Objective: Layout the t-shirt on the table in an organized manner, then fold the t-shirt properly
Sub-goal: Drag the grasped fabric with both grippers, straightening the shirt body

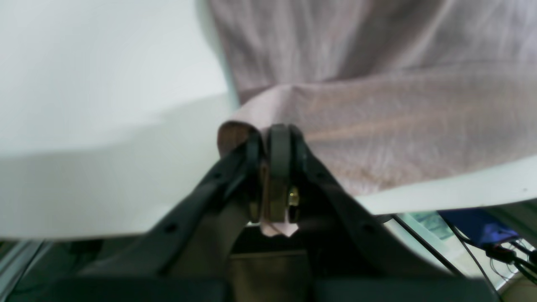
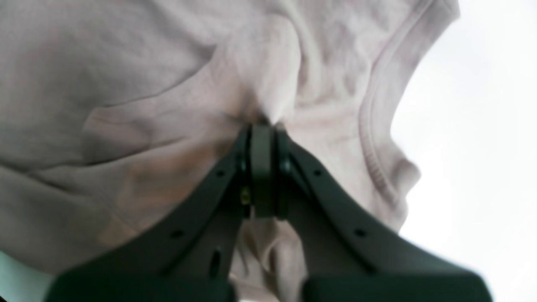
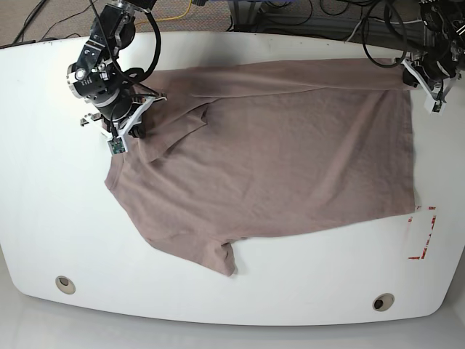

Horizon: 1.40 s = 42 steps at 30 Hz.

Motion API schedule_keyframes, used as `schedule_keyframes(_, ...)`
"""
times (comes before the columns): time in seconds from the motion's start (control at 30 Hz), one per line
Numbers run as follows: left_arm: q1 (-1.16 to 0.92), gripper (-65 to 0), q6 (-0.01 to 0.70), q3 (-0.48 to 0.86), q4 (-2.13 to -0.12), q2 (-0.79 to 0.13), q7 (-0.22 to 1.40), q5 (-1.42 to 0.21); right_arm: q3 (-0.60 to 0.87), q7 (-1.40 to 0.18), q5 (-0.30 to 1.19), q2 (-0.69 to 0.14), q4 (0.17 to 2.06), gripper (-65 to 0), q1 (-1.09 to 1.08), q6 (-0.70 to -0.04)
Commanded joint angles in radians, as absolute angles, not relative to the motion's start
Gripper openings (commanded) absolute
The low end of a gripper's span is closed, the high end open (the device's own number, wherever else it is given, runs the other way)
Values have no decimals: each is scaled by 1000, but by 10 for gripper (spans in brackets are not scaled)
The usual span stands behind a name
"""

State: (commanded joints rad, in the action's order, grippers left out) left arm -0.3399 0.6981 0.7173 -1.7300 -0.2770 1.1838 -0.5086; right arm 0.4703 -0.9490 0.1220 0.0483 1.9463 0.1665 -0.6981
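The mauve-brown t-shirt (image 3: 276,160) lies spread across the white table (image 3: 58,218), with one sleeve pointing toward the near edge. My left gripper (image 3: 408,71) is at the shirt's far right corner. In the left wrist view it (image 1: 277,136) is shut on the edge of the t-shirt (image 1: 377,105), and a bit of cloth pokes out behind the fingers. My right gripper (image 3: 139,123) is at the shirt's left end. The right wrist view shows it (image 2: 262,128) shut on a pinch of the t-shirt (image 2: 147,84) beside the ribbed collar (image 2: 373,138).
A red tape outline (image 3: 421,233) marks the table near its right edge. Two round grey grommets (image 3: 65,283) (image 3: 383,301) sit close to the front edge. Cables (image 3: 320,18) run behind the table's far edge.
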Motion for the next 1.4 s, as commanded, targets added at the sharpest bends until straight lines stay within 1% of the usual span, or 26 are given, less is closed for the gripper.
schedule_keyframes(0.23, -346, -649, 698, 719, -1845, -278, 1184, -510, 472, -949, 124, 48, 1952, -650, 168, -698)
schedule_keyframes(0.33, -346, -649, 698, 714, -1859, -302, 1184, -512, 473, -949, 125, 48, 1952, -650, 180, -698)
schedule_keyframes(0.7, -337, -649, 698, 714, -1859, -358, 1182, -513, 476, -949, 127, 45, 1988, -650, 179, -698)
schedule_keyframes(0.9, -282, -647, 698, 705, -1857, -357, 1182, -512, 476, -947, 127, 47, 2002, -650, 147, -698)
schedule_keyframes(1.17, -214, -647, 698, 625, -1854, -357, 1182, -507, 473, -947, 127, 44, 1997, -650, 87, -698)
schedule_keyframes(1.4, -177, -646, 698, 599, -1851, -358, 1181, -506, 470, -947, 122, 41, 1995, -650, 42, -698)
